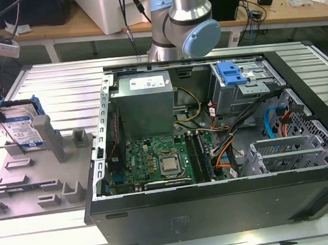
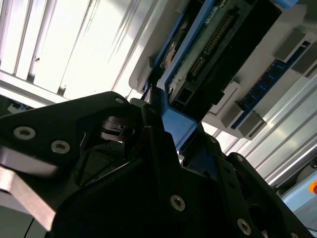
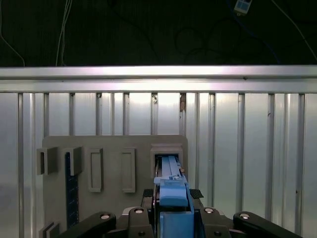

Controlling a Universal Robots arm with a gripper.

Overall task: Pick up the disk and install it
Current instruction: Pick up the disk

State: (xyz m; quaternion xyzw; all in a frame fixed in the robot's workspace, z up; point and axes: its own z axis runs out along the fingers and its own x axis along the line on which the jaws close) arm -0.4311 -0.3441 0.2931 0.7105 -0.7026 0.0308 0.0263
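Blue-framed disk (image 1: 24, 130) stands upright in grey holder (image 1: 70, 158), gripped by pincer (image 3: 171, 194).

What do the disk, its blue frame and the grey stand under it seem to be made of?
First, the disk: probably metal, silvery body with a glossy paper-like label. Its blue frame: seemingly plastic, uniform matt colour, moulded shape. The grey stand: likely plastic, dull even grey, blocky moulded slots.
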